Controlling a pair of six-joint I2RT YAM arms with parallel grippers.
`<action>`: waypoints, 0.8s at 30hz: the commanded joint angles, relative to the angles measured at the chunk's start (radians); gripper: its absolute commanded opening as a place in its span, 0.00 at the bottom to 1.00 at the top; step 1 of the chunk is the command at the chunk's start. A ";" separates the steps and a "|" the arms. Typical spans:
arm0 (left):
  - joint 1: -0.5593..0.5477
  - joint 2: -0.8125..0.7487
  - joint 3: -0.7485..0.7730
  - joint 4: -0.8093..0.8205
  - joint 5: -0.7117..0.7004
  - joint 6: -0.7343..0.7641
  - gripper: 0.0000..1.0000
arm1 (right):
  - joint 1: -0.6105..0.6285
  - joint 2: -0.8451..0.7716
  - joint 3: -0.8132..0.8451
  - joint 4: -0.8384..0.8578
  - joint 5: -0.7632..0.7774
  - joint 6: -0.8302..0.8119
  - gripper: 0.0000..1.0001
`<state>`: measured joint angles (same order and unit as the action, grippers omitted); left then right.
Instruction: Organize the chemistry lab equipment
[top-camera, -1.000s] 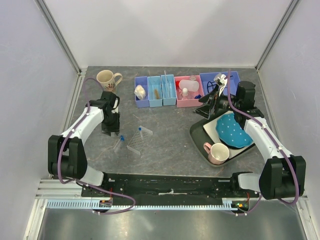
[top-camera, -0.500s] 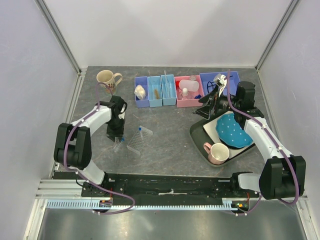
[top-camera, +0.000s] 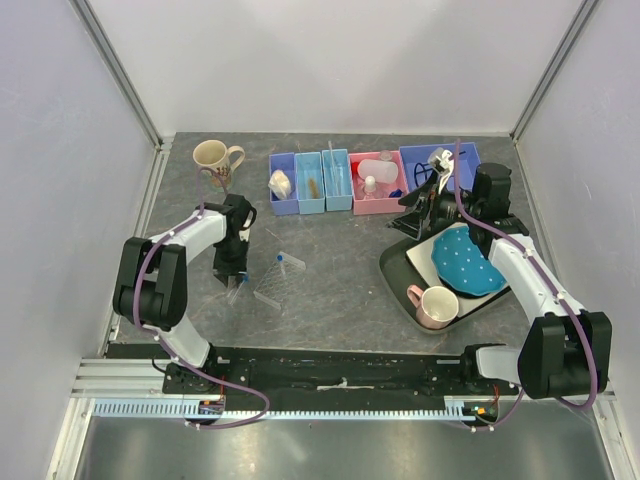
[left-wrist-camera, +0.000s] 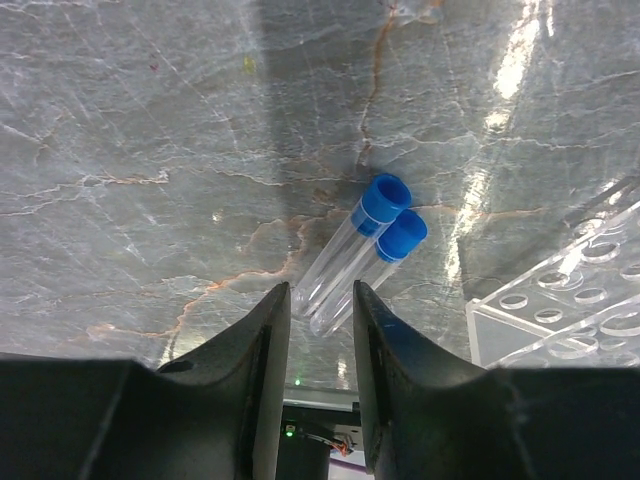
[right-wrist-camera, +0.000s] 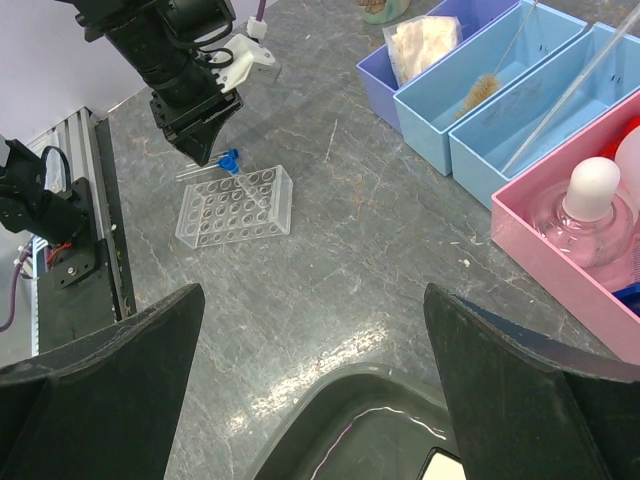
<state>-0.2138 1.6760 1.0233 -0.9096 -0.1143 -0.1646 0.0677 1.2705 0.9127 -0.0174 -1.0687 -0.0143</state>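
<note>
Two clear tubes w/ blue caps (left-wrist-camera: 360, 250) lie side by side, touching, on the grey marbled table (left-wrist-camera: 150, 150), caps pointing twd the clear plastic rack (left-wrist-camera: 560, 300) just beside them. L gripper (left-wrist-camera: 322, 300) is down over their bottom ends, jaws part-open, w/ the tube ends between the black fingertips (left-wrist-camera: 265, 330); whether the pads touch the tubes can't be told. R gripper (right-wrist-camera: 315, 390) hovers spread wide, holding nothing, near the far corner of the dark tray (top-camera: 392, 268) that carries the blue dotted plate (top-camera: 465, 262) and pink mug (top-camera: 437, 306). At the back stands a row of bins (top-camera: 312, 209): whitish bag (right-wrist-camera: 425, 38) in the purple one, amber stick (right-wrist-camera: 480, 85) and thin rods (right-wrist-camera: 565, 90) in the light-blue pair, white-capped clear bottle (right-wrist-camera: 590, 195) in the pink one.
</note>
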 joint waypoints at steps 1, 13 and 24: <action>-0.002 0.016 0.017 0.025 -0.044 0.030 0.38 | -0.006 -0.017 0.022 0.019 -0.036 -0.024 0.98; -0.001 0.019 0.024 0.038 -0.058 0.030 0.38 | -0.013 -0.017 0.022 0.019 -0.039 -0.026 0.98; 0.001 0.088 0.049 0.038 -0.077 0.046 0.29 | -0.022 -0.017 0.023 0.019 -0.042 -0.027 0.98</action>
<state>-0.2138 1.7416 1.0359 -0.8875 -0.1570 -0.1619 0.0532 1.2705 0.9127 -0.0200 -1.0767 -0.0193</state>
